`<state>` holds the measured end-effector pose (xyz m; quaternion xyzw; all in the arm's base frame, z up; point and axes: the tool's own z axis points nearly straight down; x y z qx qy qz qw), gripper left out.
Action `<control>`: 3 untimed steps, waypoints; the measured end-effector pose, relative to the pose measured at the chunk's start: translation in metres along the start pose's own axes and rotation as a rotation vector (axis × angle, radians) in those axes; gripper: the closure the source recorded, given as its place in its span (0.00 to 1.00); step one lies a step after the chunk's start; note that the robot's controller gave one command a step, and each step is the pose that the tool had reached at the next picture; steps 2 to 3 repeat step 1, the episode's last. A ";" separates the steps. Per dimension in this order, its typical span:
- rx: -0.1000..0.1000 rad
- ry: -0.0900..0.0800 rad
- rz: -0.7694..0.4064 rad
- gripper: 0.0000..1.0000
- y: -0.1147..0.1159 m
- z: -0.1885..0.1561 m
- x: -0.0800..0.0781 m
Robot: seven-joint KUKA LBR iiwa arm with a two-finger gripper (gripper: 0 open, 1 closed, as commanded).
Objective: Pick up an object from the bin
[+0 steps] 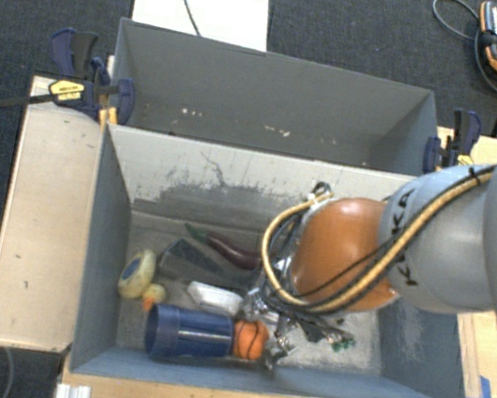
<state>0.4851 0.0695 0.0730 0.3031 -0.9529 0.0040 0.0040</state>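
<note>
Camera view looks down into the grey metal bin (107, 245), where the gripper (268, 336) sits low near the front wall, below the arm's rounded orange wrist cover (339, 252) and its looped cables. The wrist hides the tip, so I cannot tell whether the jaws are apart or closed, nor whether they have hold of anything.

Just left of the gripper, and touching it as far as can be seen, lies a small orange rounded piece (249, 339). It rests on the bin floor close to the front wall, a little right of the middle. It is roughly ball-like and shows no clear long axis.

Against its left side lies a dark blue plastic cylinder (189, 334), on its side, its long axis running left to right along the front wall. Just behind the cylinder is a flat white block (212, 297). Farther left stand a pale yellow roll (136, 273) and a small yellow ball (152, 296), near each other. Behind these, towards the back, lie a dark maroon elongated thing (232, 251), pointing left to right, and a dark grey-green flat piece (184, 258). To the gripper's right a few small green bits (339, 341) are scattered.

Counted: one of each thing, save the green bits, too small to number.
</note>
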 end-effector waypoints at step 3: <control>-0.003 -0.015 -0.042 1.00 -0.016 -0.143 0.006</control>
